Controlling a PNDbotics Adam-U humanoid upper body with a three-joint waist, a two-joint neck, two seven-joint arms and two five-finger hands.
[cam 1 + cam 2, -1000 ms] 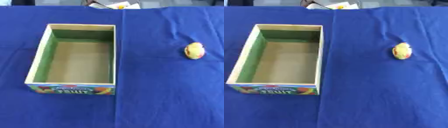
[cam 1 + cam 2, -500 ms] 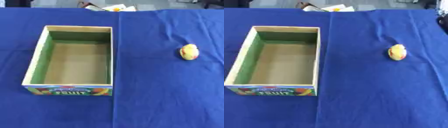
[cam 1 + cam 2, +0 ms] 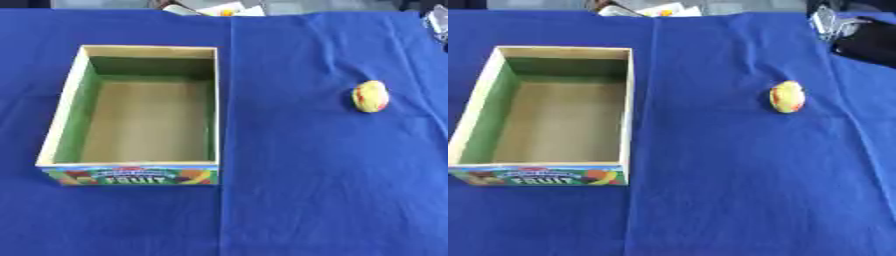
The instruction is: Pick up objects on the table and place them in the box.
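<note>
Right hand shows only as a black and silver shape at the upper right corner of the right eye view; whether its fingers are released or clenched cannot be told. Left hand is not in view.

Bench: one, covered edge to edge in blue cloth.

Box: one, open-topped, pale rim, green inner walls, a printed fruit label on its near face. Nothing lies inside it. It stands upright with its opening upward, which suits dropping things in from above.

Fruit: one, small, rounded, yellow with red patches. It lies on the cloth well to the right of the box, apart from it, level with the box's far half. Judged position: on the right arm's side, so that hand is the likelier one to take it.

Assessment: no object placed yet; one remains to be collected.
</note>
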